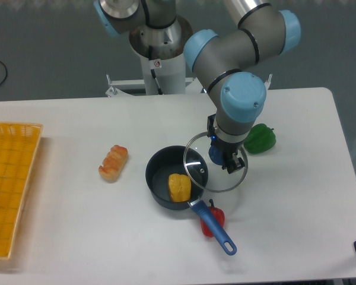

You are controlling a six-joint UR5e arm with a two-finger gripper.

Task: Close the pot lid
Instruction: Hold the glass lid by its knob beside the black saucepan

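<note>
The pot (161, 172) is a small dark grey saucepan at the table's middle, its blue handle (215, 230) pointing to the front right. A yellow food piece (179, 187) lies inside it. The pot lid (197, 172), clear glass with a metal rim, hangs to the right of the pot, its left edge overlapping the pot's right rim. My gripper (223, 155) is shut on the lid's blue knob (216, 155) and holds the lid lifted, offset to the right of the pot's centre.
A green pepper (261, 138) lies right of the gripper. A red item (218, 217) sits beside the pot handle. An orange bread-like piece (113, 162) lies left of the pot. A yellow basket (12, 178) stands at the left edge.
</note>
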